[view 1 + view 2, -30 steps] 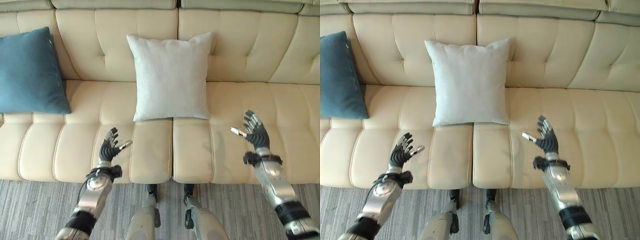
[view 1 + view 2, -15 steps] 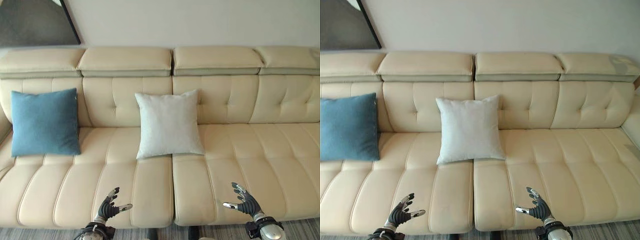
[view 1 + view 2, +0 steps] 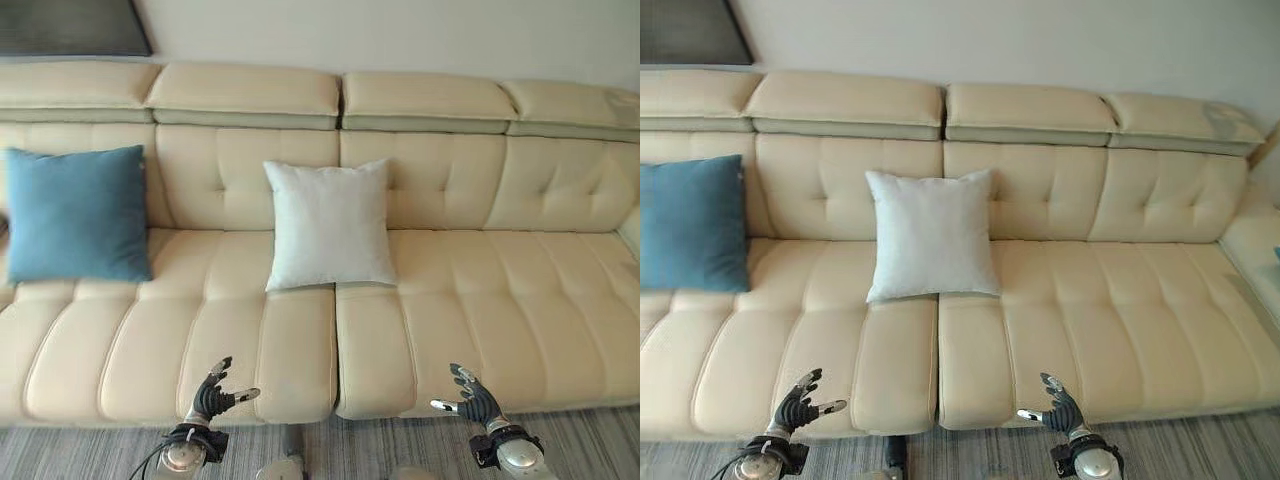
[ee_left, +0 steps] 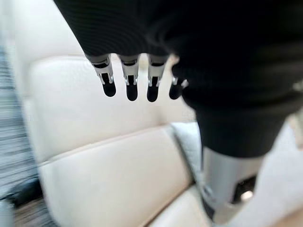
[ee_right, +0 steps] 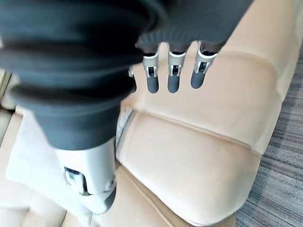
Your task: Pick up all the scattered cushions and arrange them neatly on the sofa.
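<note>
Two cushions are seen propped upright against the sofa backrest: the white cushion at the centre, the blue cushion well apart at 9 o'clock. Both hands are held low at the seat's front edge, the left hand at 7 o'clock and the right hand at 5 o'clock; each is spread, fingers relaxed, and nothing is carried. In the wrist views straight fingers are shown over bare seat leather.

Compared with a second ago, far more of the sofa and the wall is taken in, and the hands are found lower in the view. The whole scene has shifted, so a camera move is judged; the cushions have not been displaced. The white cushion is judged placed. Any remaining cushions must be sought elsewhere.
</note>
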You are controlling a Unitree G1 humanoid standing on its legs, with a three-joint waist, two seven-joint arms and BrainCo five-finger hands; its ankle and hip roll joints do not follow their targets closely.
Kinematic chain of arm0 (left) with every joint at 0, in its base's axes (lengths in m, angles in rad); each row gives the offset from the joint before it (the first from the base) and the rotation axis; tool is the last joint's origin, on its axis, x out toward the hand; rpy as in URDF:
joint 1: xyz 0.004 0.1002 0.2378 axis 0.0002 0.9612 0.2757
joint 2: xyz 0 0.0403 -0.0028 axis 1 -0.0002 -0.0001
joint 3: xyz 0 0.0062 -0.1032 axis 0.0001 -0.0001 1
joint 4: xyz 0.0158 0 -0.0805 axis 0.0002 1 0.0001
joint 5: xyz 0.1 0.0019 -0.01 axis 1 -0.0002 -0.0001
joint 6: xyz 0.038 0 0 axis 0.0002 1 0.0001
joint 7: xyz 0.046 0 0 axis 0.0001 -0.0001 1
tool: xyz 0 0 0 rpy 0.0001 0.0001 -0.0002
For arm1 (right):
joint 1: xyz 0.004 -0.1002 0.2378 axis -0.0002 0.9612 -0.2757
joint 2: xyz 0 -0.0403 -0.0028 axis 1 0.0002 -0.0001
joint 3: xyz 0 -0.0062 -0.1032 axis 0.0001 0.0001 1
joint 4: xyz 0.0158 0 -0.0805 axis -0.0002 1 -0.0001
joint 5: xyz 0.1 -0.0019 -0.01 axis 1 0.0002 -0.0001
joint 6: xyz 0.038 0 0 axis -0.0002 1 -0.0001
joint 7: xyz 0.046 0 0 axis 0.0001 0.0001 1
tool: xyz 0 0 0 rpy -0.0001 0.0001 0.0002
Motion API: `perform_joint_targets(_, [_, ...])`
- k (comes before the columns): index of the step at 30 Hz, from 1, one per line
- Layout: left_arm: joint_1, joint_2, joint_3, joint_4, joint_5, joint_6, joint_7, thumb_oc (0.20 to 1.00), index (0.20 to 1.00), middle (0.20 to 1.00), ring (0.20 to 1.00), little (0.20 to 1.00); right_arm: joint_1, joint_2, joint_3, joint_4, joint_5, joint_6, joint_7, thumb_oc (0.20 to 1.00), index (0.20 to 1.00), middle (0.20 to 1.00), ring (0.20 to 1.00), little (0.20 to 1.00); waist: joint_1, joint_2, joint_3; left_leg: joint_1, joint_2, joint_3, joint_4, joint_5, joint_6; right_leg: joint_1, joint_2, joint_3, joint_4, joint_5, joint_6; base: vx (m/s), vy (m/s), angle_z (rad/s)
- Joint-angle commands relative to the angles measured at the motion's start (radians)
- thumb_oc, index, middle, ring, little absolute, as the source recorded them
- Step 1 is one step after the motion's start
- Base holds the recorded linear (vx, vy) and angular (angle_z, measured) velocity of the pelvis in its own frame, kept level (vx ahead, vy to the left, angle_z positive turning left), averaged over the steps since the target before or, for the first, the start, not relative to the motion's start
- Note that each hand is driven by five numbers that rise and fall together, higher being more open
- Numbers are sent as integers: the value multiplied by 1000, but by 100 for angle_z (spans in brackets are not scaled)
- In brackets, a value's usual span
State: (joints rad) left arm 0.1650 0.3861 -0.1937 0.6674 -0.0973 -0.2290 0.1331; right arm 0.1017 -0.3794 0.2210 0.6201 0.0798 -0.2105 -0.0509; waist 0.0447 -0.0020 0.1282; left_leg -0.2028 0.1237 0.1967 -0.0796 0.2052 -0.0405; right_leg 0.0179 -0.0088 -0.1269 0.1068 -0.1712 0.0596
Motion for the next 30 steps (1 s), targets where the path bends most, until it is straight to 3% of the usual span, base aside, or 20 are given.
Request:
perform_joint_targets(1, [-45, 13, 23, -36, 3, -39, 13, 1000, 1000, 1000, 1000, 1000, 3, -24, -25, -79, 28, -40, -37, 1000, 1000, 1000, 1000, 1000, -15, -27, 10, -66, -22, -10, 10, 9, -75, 19, 25, 31, -64, 15, 29, -297, -116, 10])
perform_joint_targets(2, [-54, 7, 21, -31, -3, -39, 16, 1000, 1000, 1000, 1000, 1000, -1, -36, -27, -74, 23, -38, -42, 1000, 1000, 1000, 1000, 1000, -18, -24, 25, -77, -18, -17, 16, 16, -85, 10, 26, 22, -62, 25, 27, -304, -68, 16])
perform_joint_targets(4, [-61, -3, 15, -25, -5, -39, 13, 1000, 1000, 1000, 1000, 1000, 0, -51, -35, -83, 17, -36, -46, 1000, 1000, 1000, 1000, 1000, -33, -32, 42, -79, -31, -21, 71, -30, -66, -10, 9, 2, -57, 42, 28, -304, -34, 31])
perform_joint_targets(6, [-50, -1, 7, -40, 5, -40, 3, 1000, 1000, 1000, 1000, 1000, 17, -66, -46, -112, 22, -38, -39, 1000, 1000, 1000, 1000, 1000, -50, -50, 38, -60, -57, -44, 173, -121, -36, -35, -14, -1, -61, 67, 27, -211, -15, 30])
perform_joint_targets(7, [-50, -1, 6, -40, 5, -40, 3, 1000, 1000, 1000, 1000, 1000, 17, -67, -46, -113, 22, -38, -39, 1000, 1000, 1000, 1000, 1000, -50, -49, 35, -65, -55, -45, 176, -121, -36, -39, -12, -1, -61, 69, 27, -202, 5, 19])
perform_joint_targets(8, [-50, -8, 8, -40, -4, -42, 1, 1000, 1000, 1000, 1000, 1000, 15, -75, -45, -121, 24, -37, -36, 1000, 1000, 1000, 1000, 1000, -61, -64, 37, -46, -84, -82, 270, -208, -26, -53, -32, 9, -62, 86, 25, -164, 28, 14])
perform_joint_targets(10, [-43, -17, 11, -47, -22, -44, 2, 1000, 1000, 1000, 1000, 1000, 13, -75, -49, -149, 28, -35, -32, 1000, 1000, 1000, 1000, 1000, -73, -65, 24, -6, -96, -96, 283, -258, -21, -63, -36, 25, -70, 97, 28, -86, 70, -11])
perform_joint_targets(14, [-43, -17, -5, -55, -16, -41, 0, 1000, 1000, 1000, 1000, 1000, 24, -58, -60, -140, 44, -33, -26, 1000, 1000, 1000, 1000, 1000, -95, -55, -7, 91, -98, -98, 173, -251, -10, -59, -25, 42, -65, 102, 36, 56, 82, -23])
perform_joint_targets(22, [-54, 0, -17, -77, -3, -35, -13, 1000, 1000, 1000, 1000, 1000, 35, -21, -79, -116, 92, -22, -23, 1000, 1000, 1000, 1000, 1000, -118, -47, -26, 165, -118, -65, 80, -249, 11, -56, -33, 85, -52, 118, 60, 38, 92, -21])
perform_joint_targets(26, [-72, 0, -39, -87, 1, -33, -22, 1000, 1000, 1000, 1000, 1000, 16, 0, -77, -118, 105, -20, -27, 1000, 1000, 1000, 1000, 1000, -136, -40, -12, 173, -125, -16, 83, -267, 33, -106, -29, 146, 2, 126, 74, -43, 107, -52])
perform_joint_targets(28, [-82, -4, -54, -101, 1, -35, -30, 1000, 1000, 1000, 1000, 1000, -4, 13, -71, -126, 107, -19, -27, 1000, 1000, 1000, 1000, 1000, -139, -36, 3, 178, -117, 44, 84, -275, 43, -156, -28, 171, 44, 141, 88, -105, 81, -122])
perform_joint_targets(30, [-96, 3, -64, -126, 0, -35, -32, 1000, 1000, 1000, 1000, 1000, -22, 20, -64, -131, 108, -19, -32, 1000, 1000, 1000, 1000, 1000, -132, -34, 15, 178, -103, 88, 83, -277, 45, -187, -52, 111, 57, 153, 99, -82, 0, -143])
